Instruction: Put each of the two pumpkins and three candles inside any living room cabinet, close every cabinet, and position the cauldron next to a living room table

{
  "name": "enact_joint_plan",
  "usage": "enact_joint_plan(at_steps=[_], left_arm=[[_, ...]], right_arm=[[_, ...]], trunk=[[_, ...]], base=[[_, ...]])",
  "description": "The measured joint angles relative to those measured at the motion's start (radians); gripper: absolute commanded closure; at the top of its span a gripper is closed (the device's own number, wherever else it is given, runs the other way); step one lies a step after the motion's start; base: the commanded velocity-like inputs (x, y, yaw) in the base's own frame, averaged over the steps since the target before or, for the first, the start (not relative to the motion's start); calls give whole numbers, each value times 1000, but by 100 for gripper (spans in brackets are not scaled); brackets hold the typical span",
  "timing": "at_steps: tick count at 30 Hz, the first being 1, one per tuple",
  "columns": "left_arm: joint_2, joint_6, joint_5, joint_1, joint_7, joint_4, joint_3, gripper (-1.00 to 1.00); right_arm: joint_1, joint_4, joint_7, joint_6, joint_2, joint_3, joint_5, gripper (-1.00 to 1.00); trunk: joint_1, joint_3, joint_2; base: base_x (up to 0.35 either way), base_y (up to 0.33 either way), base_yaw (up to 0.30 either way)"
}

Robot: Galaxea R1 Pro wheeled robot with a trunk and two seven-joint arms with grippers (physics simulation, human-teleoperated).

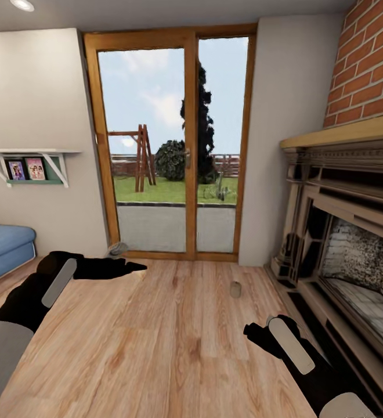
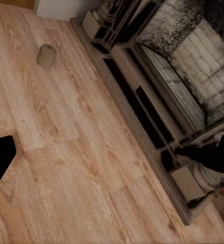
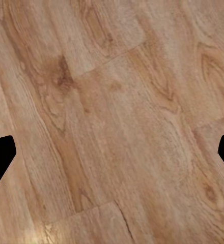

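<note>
Ahead, candle (image 1: 235,289) upright on floor, beyond open, empty right gripper (image 1: 255,334).

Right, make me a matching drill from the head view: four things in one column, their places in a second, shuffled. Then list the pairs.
Things:
1. candle
2. sofa
3. fireplace
4. photo frames

Places:
A. on the white wall shelf
B. against the right wall
C. upright on the wood floor, ahead of the glass door
D. at the left edge

Pairs: 1-C, 2-D, 3-B, 4-A
</note>
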Motion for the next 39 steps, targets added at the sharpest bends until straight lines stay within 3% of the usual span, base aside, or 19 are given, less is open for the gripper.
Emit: enact_joint_plan(at_steps=[3, 6, 9, 13, 17, 19, 24, 29, 39], left_arm=[[13, -1, 2, 1, -63, -2, 1, -100], [16, -1, 3, 1, -80, -4, 1, -100], [18, -1, 5, 1, -92, -6, 2, -100], [19, -1, 18, 1, -96, -5, 2, -100], [19, -1, 24, 2, -98, -6, 2, -100], [19, -1, 25, 1, -97, -6, 2, -100], [19, -1, 25, 2, -98, -5, 2, -100], [18, -1, 25, 2, -97, -3, 2, -100], [18, -1, 26, 2, -97, -2, 2, -100]], right_arm=[[-38, 41, -11, 8, -1, 33, 2, -100], [-99, 132, -10, 9, -2, 44, 2, -100], [-197, 308, -4, 3, 0, 51, 10, -100], [-241, 388, 28, -3, 5, 53, 38, -100], [-253, 407, 79, -3, 15, 55, 81, -100], [-256, 410, 117, -3, 34, 65, 148, -100], [-257, 412, 170, -3, 69, 87, 261, -100], [-257, 412, 182, -3, 81, 91, 291, -100], [-257, 408, 185, 1, 83, 89, 295, -100]], trunk=[[0, 0, 0], [0, 0, 0], [0, 0, 0], [0, 0, 0], [0, 0, 0], [0, 0, 0], [0, 0, 0], [0, 0, 0], [0, 0, 0]], base=[[220, 0, 0], [229, 0, 0], [238, 0, 0], [248, 0, 0], [253, 0, 0], [259, 0, 0], [264, 0, 0], [281, 0, 0], [330, 0, 0]])
